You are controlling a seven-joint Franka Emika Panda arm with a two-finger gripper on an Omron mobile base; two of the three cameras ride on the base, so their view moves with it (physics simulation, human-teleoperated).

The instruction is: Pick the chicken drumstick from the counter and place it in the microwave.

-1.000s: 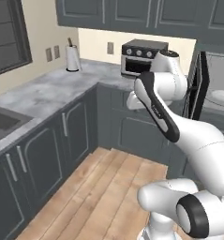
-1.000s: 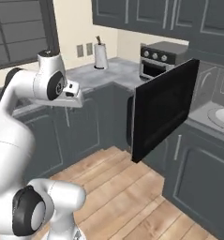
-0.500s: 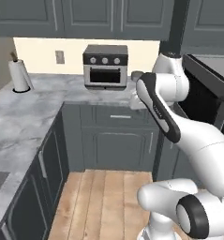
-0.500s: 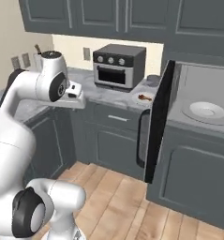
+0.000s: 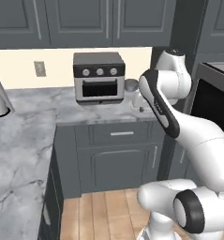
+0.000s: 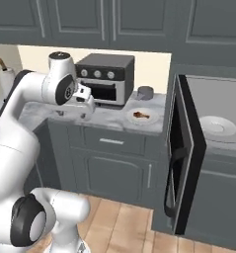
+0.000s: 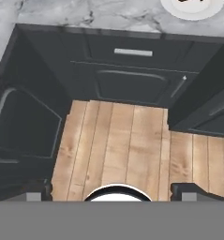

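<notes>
Beyond the toaster oven [image 6: 105,79], toward the microwave [image 6: 211,148]: chicken drumstick [image 6: 141,116] on its plate [image 6: 153,118], lengthwise along the counter [image 6: 109,117]; gripper [image 6: 87,105] spread wide, empty, well short.

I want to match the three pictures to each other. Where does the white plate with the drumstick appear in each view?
Left base view: I cannot make it out; the arm covers the counter right of the toaster oven.
Right base view: the plate lies at centre on the counter, between toaster oven and open microwave door.
Hand view: the plate is at the top edge, right.
Shared landmark: the drawer handle.
</notes>
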